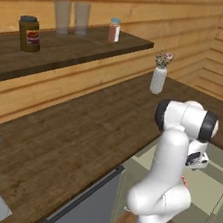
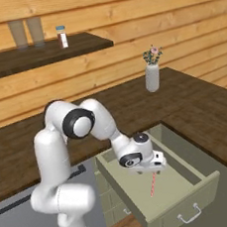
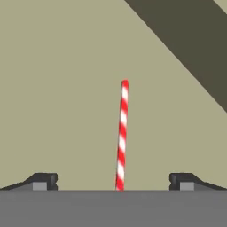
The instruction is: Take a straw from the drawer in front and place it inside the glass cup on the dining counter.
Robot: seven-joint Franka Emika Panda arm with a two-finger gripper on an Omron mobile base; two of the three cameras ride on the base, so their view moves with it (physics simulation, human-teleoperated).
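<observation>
Beside drawer (image 2: 194, 188), vase (image 2: 152, 77), unobstructed straw (image 3: 122, 135)

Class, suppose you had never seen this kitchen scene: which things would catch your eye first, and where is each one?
First, the white arm bent down over the open drawer, its gripper open above the drawer floor. Next, the red-and-white striped straw lying on the pale green floor of that drawer, centred between the two fingertips in the hand view. Then the white flower vase standing on the dark wood counter behind.
</observation>
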